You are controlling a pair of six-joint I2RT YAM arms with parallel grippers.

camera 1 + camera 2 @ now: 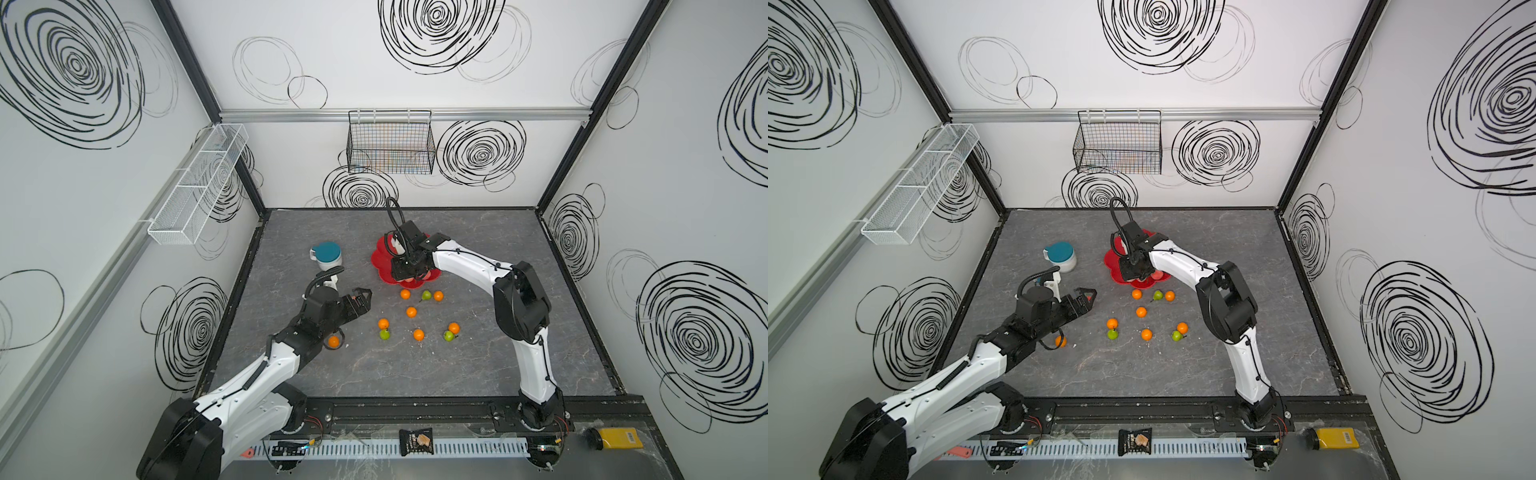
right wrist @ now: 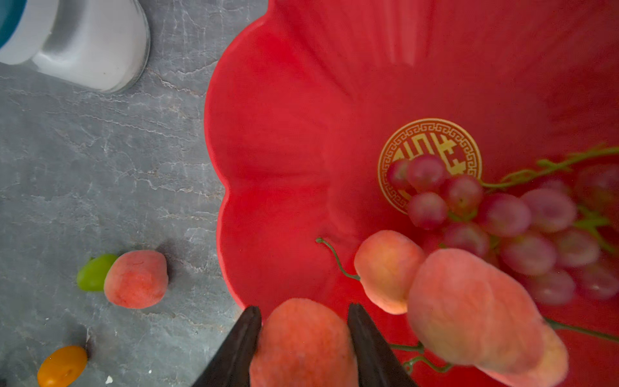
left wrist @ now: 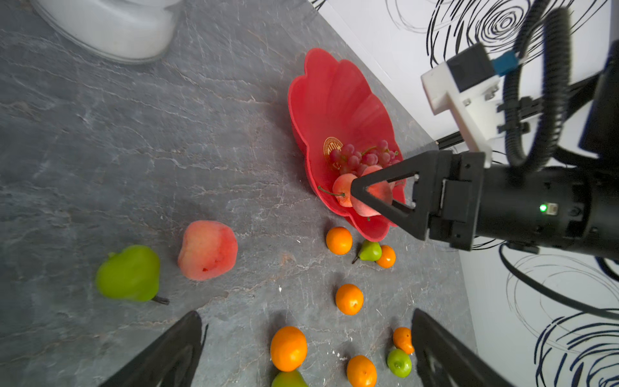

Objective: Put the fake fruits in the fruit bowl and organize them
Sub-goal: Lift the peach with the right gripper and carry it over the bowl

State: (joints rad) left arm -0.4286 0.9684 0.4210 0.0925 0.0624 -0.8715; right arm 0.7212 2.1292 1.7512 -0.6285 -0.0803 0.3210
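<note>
Red bowl (image 2: 301, 134) w/ grape bunch (image 2: 502, 228) + 2 peaches (image 2: 388, 268) inside; R pincer (image 2: 303, 311) clamped on 3rd peach (image 2: 303, 351) above it; L pincer (image 3: 306, 316) wide apart, empty.

White enclosure walls (image 1: 353, 83) covered in black scribbled spiral drawings (image 1: 440, 25) surround a dark grey, marble-veined worktop (image 1: 374, 374). A black wire basket (image 1: 390, 145) hangs from a silver aluminium rail (image 1: 291, 114) on the back wall; a white mesh trough shelf (image 1: 199, 183) lines the left wall.

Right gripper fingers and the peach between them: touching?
Touching. Right wrist view: right gripper fingers pressed against both sides of the peach, no gap.
</note>
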